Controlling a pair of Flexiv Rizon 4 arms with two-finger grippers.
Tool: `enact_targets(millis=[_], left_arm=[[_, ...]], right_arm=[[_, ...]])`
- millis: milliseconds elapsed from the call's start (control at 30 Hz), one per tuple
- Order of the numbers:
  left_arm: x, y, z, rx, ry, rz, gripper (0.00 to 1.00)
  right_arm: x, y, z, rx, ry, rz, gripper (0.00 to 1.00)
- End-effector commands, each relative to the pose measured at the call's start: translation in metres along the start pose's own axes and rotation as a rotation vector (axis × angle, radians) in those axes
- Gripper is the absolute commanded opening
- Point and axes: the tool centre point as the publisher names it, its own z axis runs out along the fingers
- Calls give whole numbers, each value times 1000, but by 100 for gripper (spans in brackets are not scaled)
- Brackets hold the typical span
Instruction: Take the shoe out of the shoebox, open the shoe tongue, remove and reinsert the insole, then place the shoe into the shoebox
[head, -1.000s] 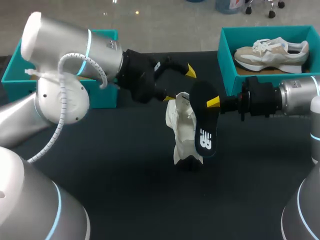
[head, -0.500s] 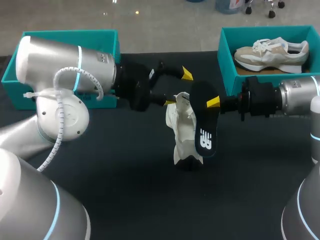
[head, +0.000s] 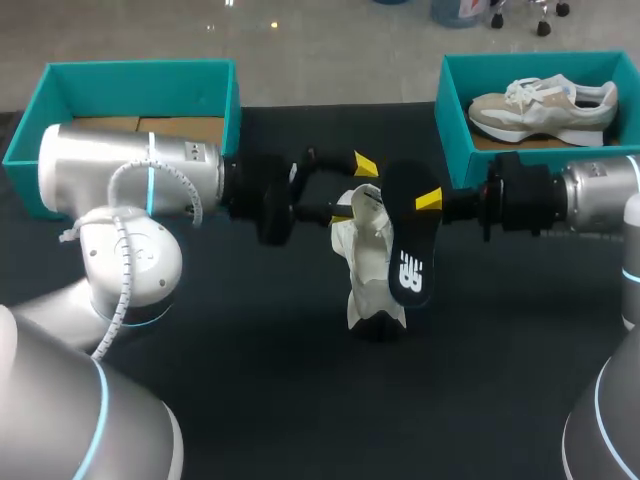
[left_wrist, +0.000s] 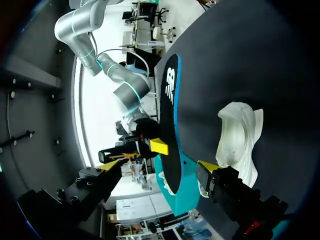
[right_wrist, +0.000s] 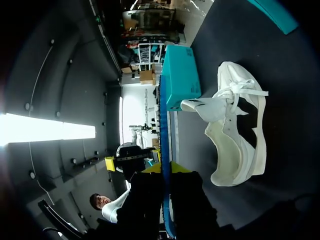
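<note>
Right gripper (head: 426, 203): clamped on the black insole (head: 405, 250), gripping it near one end. In the right wrist view we see the insole edge-on between the two fingers. The insole hangs in the air, tilted, with its white-marked face toward the head camera, and it partly overlaps the white shoe (head: 365, 265) in that view.

Left gripper (head: 354, 188): fingers spread wide, nothing held. One yellow tip sits at the shoe's collar; we cannot tell whether it touches. The other tip is clear of the shoe, on the far side. In the left wrist view the insole shows ahead, between the spread fingers, and the shoe lies beside one finger.

The shoe rests near the middle of the table (head: 250, 380), outside both boxes, with its opening toward the near edge.

Surface: matte black, even, with a faint grey sheen.

Far left corner: an open teal shoebox (head: 140, 72) with brown card showing inside. Our left arm covers its near wall.

Far right corner: a second teal box (head: 455, 110) holding a beige sneaker (head: 545, 105) on its side.
</note>
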Motion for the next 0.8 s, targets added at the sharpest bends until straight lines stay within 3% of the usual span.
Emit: enact_targets(millis=[33,233,633,667,733,800], left_arm=[[6,-5,2,-17,-40,-2,100],[8,-5,10,-37,-94,-47,100],[-3,-10,30,-38,-178,-73,99],[-3,-10,31,-38,-182,-82,91],[-4,-10,33,-39,-188,-85,88],[-4,-11,35,-39,-202,-95,69]], right_arm=[[8,-4,-3,-10,2,2,0],[20,-7,1,-20,72,33,0],[28,-5,11,-15,68,42,0],[29,-5,12,-12,71,39,0],[32,-6,14,4,74,36,0],[34,-8,17,21,75,36,0]])
